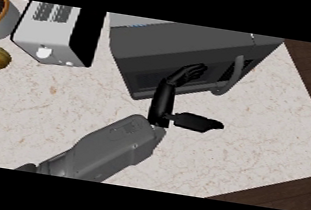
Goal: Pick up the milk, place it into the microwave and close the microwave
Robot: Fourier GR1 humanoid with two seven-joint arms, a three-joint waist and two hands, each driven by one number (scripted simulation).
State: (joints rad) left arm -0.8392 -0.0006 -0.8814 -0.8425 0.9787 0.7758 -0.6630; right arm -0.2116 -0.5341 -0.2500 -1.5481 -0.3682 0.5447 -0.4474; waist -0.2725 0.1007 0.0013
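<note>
marble counter [53,107] — left hand [166,93] lays straight fingers, holding nothing, on the microwave door [158,57], seemingly pushing it shut.

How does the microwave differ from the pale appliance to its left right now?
The microwave is dark grey and larger; the pale appliance is whitish and smaller. The microwave carries a curved handle; the pale appliance shows a black side panel. The left hand touches the microwave, not the pale appliance. Both are boxy, on the counter.
</note>
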